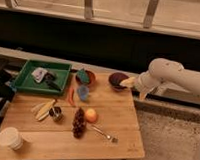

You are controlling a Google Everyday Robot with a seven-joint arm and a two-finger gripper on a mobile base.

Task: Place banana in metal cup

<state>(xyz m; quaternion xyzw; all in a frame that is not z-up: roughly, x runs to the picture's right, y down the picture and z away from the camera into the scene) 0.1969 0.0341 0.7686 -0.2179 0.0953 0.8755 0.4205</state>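
The banana is pale yellow and lies flat on the left part of the wooden table. The metal cup is small and dark. It stands upright right beside the banana, at its right end, and I cannot tell whether they touch. My gripper is at the end of the white arm coming in from the right. It hovers at the table's back right edge next to a dark bowl, far from the banana and the cup. Nothing shows in it.
A green tray with small items sits at the back left. A brown bowl, a blue cup, a red chili, an orange, dark grapes, a fork and a white cup are on the table.
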